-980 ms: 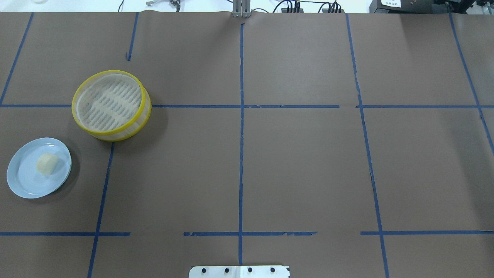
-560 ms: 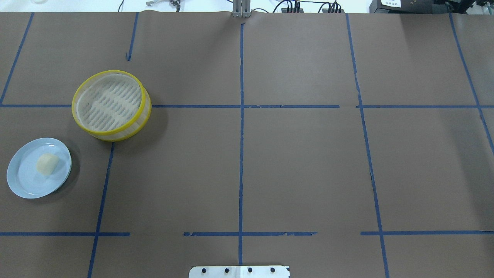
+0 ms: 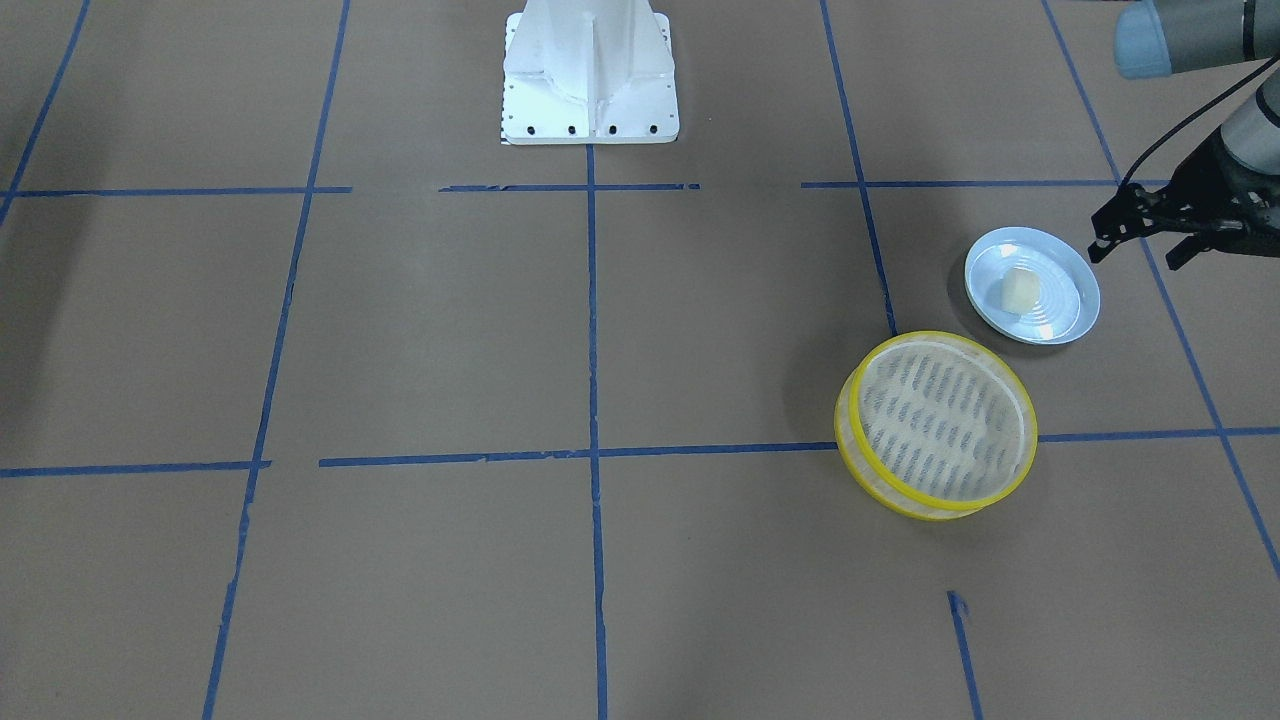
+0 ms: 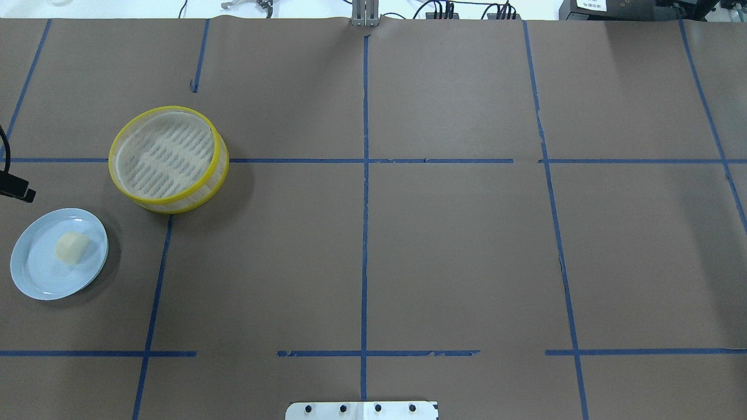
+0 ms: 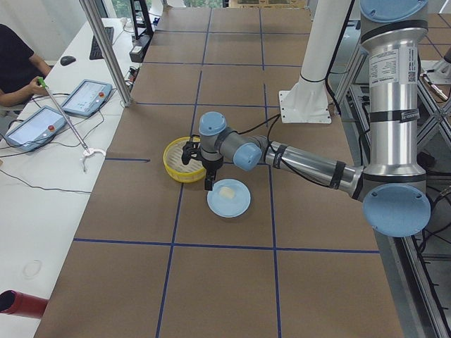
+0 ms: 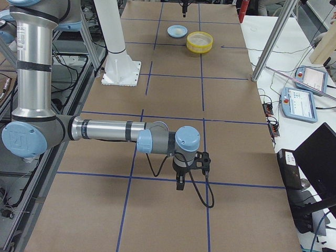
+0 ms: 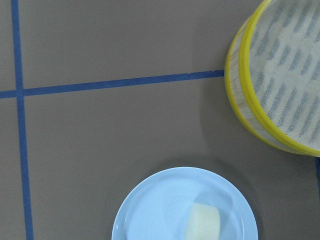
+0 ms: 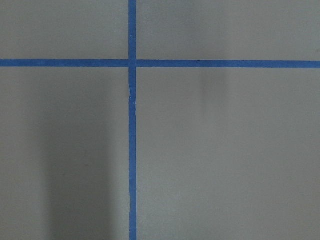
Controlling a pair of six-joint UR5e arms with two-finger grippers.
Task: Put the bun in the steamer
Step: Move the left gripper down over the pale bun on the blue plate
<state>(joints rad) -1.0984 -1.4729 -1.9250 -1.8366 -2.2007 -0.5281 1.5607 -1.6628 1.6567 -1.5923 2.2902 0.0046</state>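
Note:
The cream-white bun [image 4: 72,247] lies on a pale blue plate [image 4: 35,280] at the table's left. It also shows in the front view [image 3: 1017,291] and the left wrist view [image 7: 204,222]. The yellow-rimmed steamer [image 4: 168,157] stands empty just beyond the plate, seen too in the front view [image 3: 940,425] and the wrist view [image 7: 280,75]. My left gripper [image 3: 1138,252] is open and empty, hovering beside the plate's outer edge; one fingertip [image 4: 17,189] shows overhead. My right gripper [image 6: 191,176] hangs over bare table far away; it is open.
Brown paper with blue tape lines covers the table [image 4: 455,245]. The robot's white base [image 3: 590,80] stands at mid table edge. Operators' tablets [image 5: 42,116] lie on a side bench past the far edge.
My left gripper has come into the overhead view at the left edge, near the plate. The bun, plate and steamer have not moved.

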